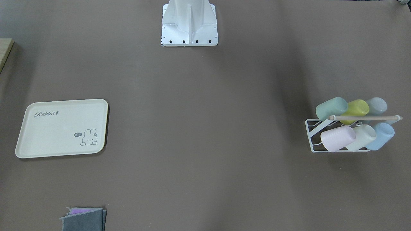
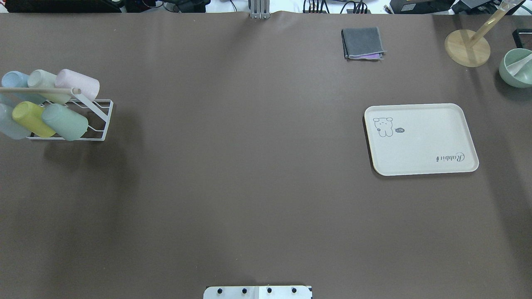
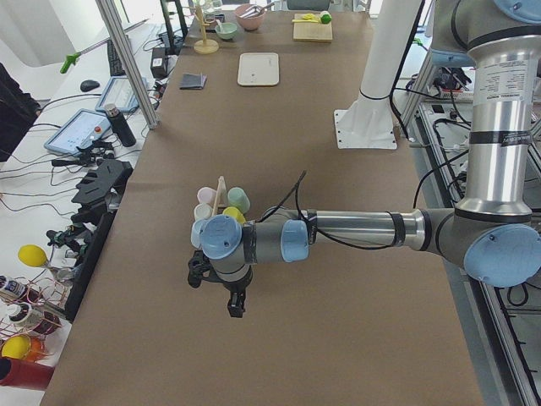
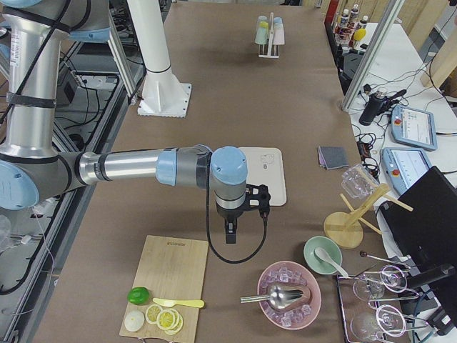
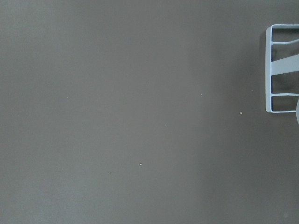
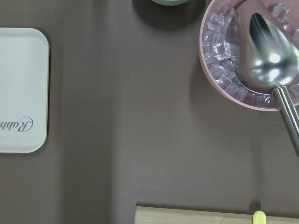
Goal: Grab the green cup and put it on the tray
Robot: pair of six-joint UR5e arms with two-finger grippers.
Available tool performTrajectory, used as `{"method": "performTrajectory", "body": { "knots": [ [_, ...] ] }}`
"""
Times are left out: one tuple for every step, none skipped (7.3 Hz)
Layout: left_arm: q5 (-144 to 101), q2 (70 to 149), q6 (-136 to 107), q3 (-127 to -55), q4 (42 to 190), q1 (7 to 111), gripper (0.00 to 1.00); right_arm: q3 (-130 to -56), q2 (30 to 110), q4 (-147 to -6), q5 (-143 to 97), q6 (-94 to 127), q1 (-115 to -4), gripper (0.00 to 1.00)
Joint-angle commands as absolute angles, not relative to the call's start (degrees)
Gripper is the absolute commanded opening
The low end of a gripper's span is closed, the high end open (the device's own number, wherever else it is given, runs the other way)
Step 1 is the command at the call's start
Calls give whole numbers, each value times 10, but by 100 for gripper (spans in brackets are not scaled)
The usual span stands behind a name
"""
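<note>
The green cup (image 1: 331, 108) lies tilted on a white wire rack (image 1: 313, 134) among other pastel cups, next to a yellow-green one (image 1: 355, 107). It also shows in the overhead view (image 2: 64, 121). The cream "Rabbit" tray (image 2: 422, 139) lies bare on the far side of the table, and in the front view (image 1: 62, 128). My left gripper (image 3: 221, 292) hovers over the table close to the rack. My right gripper (image 4: 230, 234) hangs beside the tray (image 4: 268, 171). Both show only in the side views, so I cannot tell whether they are open or shut.
A folded grey cloth (image 2: 362, 42) lies beyond the tray. A wooden stand (image 2: 467, 47) and a green bowl (image 2: 516, 66) sit at the far right. A pink bowl of ice with a metal scoop (image 6: 247, 51) and a cutting board (image 4: 168, 275) lie near my right gripper.
</note>
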State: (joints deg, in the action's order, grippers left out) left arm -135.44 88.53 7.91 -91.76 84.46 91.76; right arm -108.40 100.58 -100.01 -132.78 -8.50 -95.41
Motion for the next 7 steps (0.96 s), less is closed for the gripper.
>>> {"method": "performTrajectory", "body": {
  "knots": [
    [-1354,886,79,-918,845,918,98,-1085,1006,-998,-1321,-86,-954,100],
    [-1354,886,79,-918,845,918,98,-1085,1006,-997,-1311,-86,-954,100],
    [-1354,886,79,-918,845,918,98,-1086,1007,-996,-1310,-89,-954,100],
    [-1354,887,79,-918,845,918,98,-1086,1006,-995,-1310,-90,-954,100],
    [-1354,887,79,-918,845,918,98,-1088,1006,-996,-1311,-91,-954,100],
    [-1354,887,79,-920,845,918,98,-1089,1006,-995,-1311,-93,-954,100],
    [-1354,887,79,-920,845,918,98,-1084,1006,-995,-1313,-93,-954,100]
  ]
}}
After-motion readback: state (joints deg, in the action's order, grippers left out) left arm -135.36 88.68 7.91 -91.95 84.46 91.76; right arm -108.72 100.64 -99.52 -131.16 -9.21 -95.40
